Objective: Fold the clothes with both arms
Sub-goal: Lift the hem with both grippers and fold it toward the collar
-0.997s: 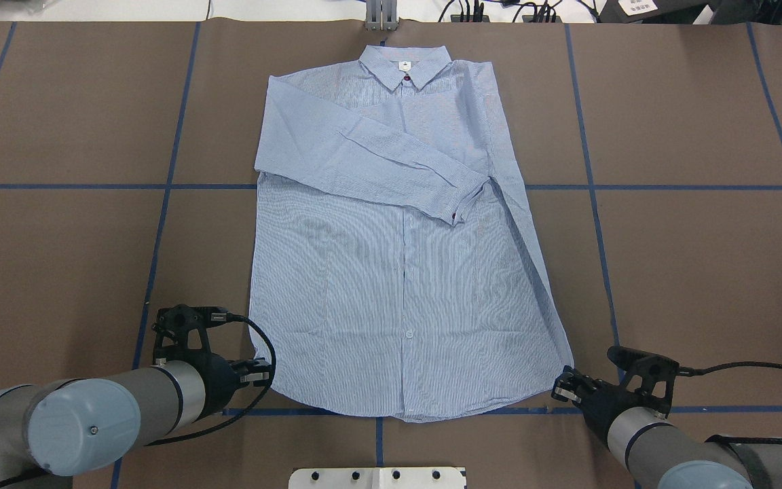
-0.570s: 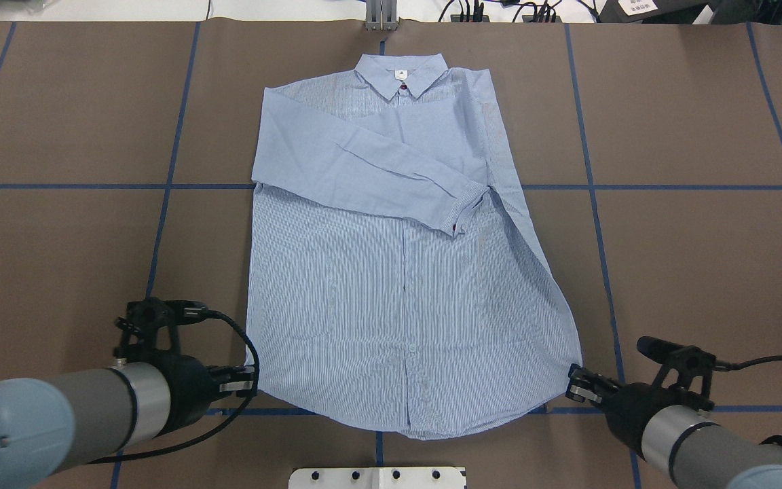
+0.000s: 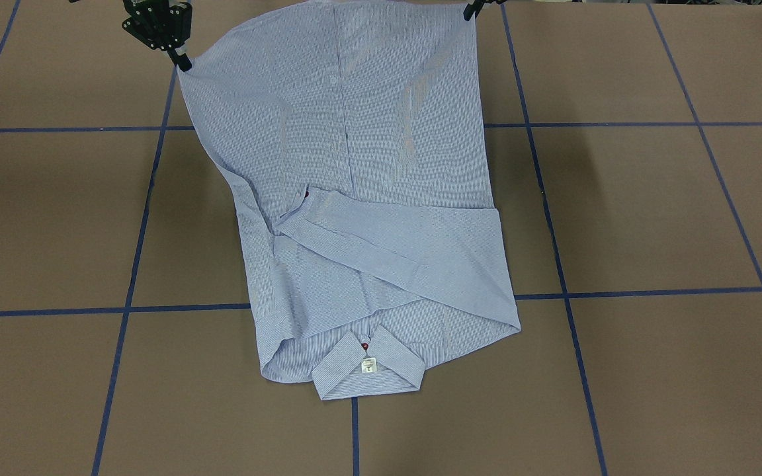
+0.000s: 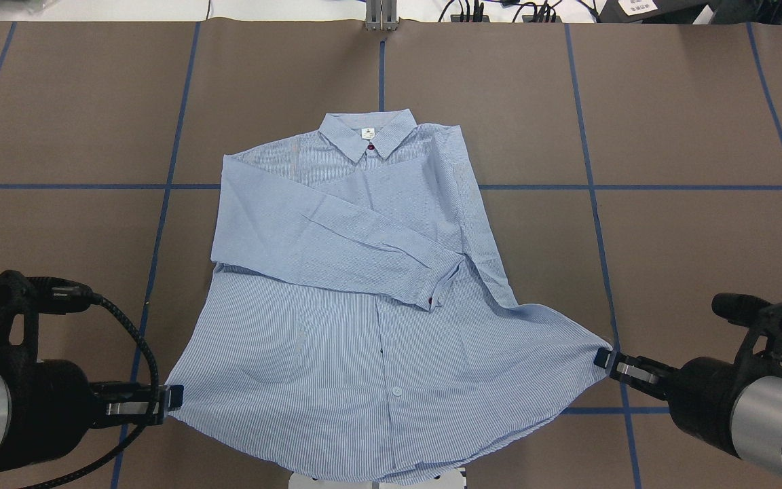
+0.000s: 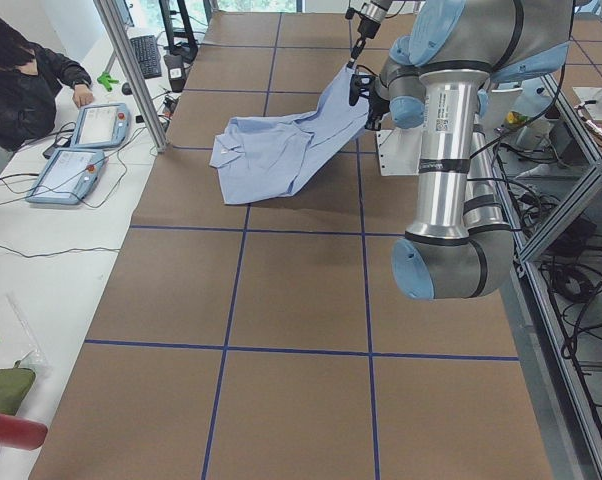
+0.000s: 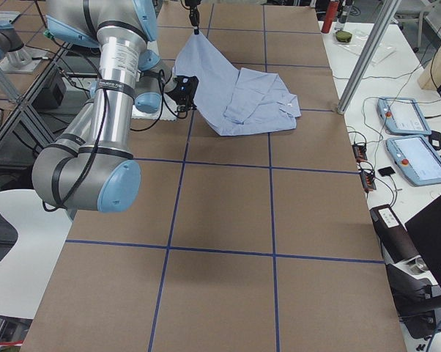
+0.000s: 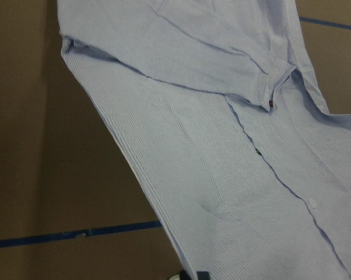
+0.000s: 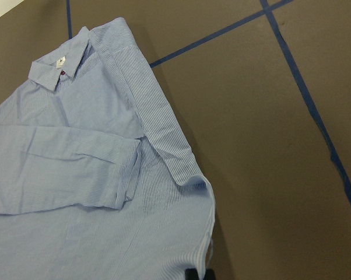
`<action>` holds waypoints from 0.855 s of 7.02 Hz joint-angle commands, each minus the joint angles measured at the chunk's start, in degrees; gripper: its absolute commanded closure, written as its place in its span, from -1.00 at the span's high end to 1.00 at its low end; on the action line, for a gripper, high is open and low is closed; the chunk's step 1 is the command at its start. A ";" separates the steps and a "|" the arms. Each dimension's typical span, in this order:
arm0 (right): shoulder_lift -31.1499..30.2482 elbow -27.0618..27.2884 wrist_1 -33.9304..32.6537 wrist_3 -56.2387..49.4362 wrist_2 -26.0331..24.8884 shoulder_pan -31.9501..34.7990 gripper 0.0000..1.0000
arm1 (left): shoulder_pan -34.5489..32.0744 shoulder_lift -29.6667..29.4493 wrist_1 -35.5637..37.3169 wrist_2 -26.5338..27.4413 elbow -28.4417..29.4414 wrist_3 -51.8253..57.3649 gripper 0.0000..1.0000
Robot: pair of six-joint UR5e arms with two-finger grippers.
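Note:
The clothes are one light-blue striped shirt point(image 4: 364, 305), front up, with its collar point(image 4: 367, 132) at the far end and one sleeve folded across the chest. My left gripper point(image 4: 172, 397) is shut on the left hem corner. My right gripper point(image 4: 605, 358) is shut on the right hem corner. The hem is stretched wide between them and raised off the table, as the exterior left view shows on the shirt point(image 5: 281, 150). In the front-facing view the shirt point(image 3: 368, 198) hangs from the right gripper point(image 3: 182, 63) and the left gripper point(image 3: 470, 12). Each wrist view shows shirt cloth point(image 7: 222, 146) point(image 8: 94, 175).
The brown table carries blue tape lines point(image 4: 160, 224). The shirt's hem overlaps the white pedestal plate point(image 4: 432, 475) at the near edge. A metal post point(image 4: 381, 13) stands at the far edge. A person point(image 5: 21, 80) and two tablets point(image 5: 86, 125) are beyond the far side.
Both grippers have risen well above the table with the hem corners. The shirt slid toward the near edge, its hem spread wider, and the collar left the far edge.

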 commanded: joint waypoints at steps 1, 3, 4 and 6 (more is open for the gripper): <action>18.93 -8.15 -9.78 -5.62 7.16 10.08 -1.00 | -3.32 -7.28 1.26 -0.45 8.90 3.19 -1.00; 39.90 -24.22 -20.10 -9.94 11.74 19.92 -1.00 | -10.42 -12.76 1.26 -0.54 17.98 8.80 -1.00; 43.02 -29.61 -19.95 -11.96 12.62 24.32 -1.00 | -14.19 -13.39 1.09 -0.45 21.15 9.78 -1.00; 48.82 -38.31 -19.77 -14.26 16.83 30.84 -1.00 | -20.88 -19.51 0.83 -0.54 31.32 16.53 -1.00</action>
